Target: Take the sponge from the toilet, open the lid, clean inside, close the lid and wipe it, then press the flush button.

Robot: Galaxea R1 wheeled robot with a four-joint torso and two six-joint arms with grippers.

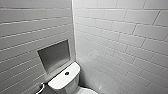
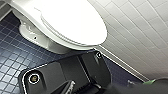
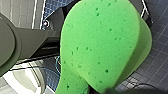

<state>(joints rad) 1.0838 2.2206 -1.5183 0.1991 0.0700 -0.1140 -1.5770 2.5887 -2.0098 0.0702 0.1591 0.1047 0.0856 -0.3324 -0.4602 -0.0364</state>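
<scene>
The bright green sponge (image 3: 105, 45) looms large in the right wrist view, with my right gripper shut on its lower end. A sliver of the sponge (image 2: 153, 81) also edges into the left wrist view. The white toilet (image 2: 37, 32) stands on the blue floor with its glossy oval lid (image 2: 75, 20) down. In the head view the tank (image 1: 62, 81) sits in the corner, with the round flush button (image 1: 66, 73) on top. My left gripper hangs open above the floor beside the bowl, holding nothing.
Grey-white tiled walls (image 1: 120, 37) meet in a corner right behind the tank. A square niche (image 1: 53, 55) is set into the left wall above it. A chrome hose (image 1: 40, 88) curls left of the tank. Dark blue small floor tiles (image 2: 10, 57) surround the toilet.
</scene>
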